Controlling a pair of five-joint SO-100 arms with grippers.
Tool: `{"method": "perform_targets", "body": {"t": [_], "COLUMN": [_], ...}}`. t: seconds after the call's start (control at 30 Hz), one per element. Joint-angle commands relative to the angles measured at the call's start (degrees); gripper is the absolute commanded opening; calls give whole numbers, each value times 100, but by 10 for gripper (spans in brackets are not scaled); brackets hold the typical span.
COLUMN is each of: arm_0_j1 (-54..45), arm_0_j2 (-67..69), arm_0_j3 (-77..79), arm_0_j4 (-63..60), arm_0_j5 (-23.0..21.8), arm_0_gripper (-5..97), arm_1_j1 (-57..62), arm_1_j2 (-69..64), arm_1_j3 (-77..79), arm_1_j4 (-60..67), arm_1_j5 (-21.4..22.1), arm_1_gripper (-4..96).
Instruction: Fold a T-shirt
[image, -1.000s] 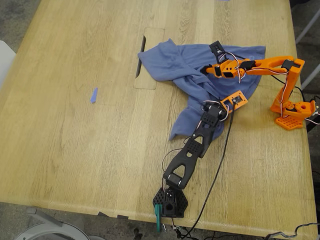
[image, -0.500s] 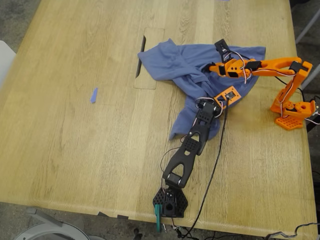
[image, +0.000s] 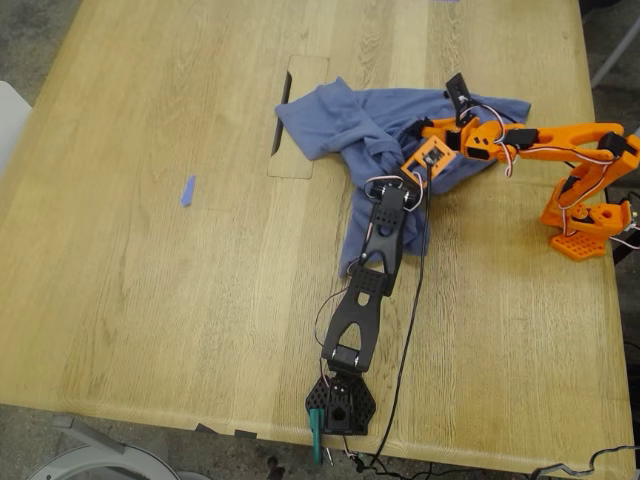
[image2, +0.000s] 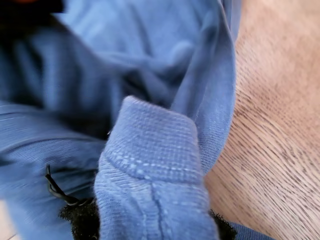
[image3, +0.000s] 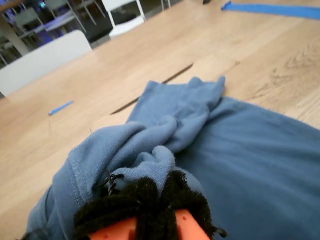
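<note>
The blue-purple T-shirt (image: 330, 125) lies crumpled on the wooden table, right of centre in the exterior view, and no print shows. My first gripper (image: 418, 163), the orange-tipped end of the black arm, is shut on a folded hem of the T-shirt (image2: 150, 150) at the shirt's middle. Just beyond it, my second gripper (image: 420, 130) on the orange arm points toward the exterior view's left. Its black-padded jaws are shut on a bunched ridge of the T-shirt (image3: 150, 145). The two grippers almost touch.
A dark slot (image: 284, 105) cuts the table beside the shirt. A tiny blue strip (image: 187, 190) lies further toward the exterior view's left. The black arm's base (image: 340, 405) and trailing cable (image: 405, 340) stand at the near edge. The orange base (image: 585, 225) is at the exterior view's right.
The black arm swung up and toward the exterior view's left, carrying the shirt's near right part in toward the orange arm's gripper. The orange arm's elbow drew back to the right.
</note>
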Motion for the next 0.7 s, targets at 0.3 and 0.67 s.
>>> {"method": "perform_targets", "body": {"t": [0.3, 0.67], "arm_0_j1": [-105, -70], "arm_0_j2": [2628, 3612], "arm_0_j3": [-202, -193], "arm_0_j4": [545, 1283], "arm_0_j5": [-105, -79], "arm_0_gripper": [0, 0], "arm_1_j1": [-141, -123], "arm_1_j2": [1318, 2663], "arm_1_j3": [176, 650], "arm_1_j4": [-826, -1327], "arm_1_j5": [-70, -167], "arm_1_gripper": [0, 0]}}
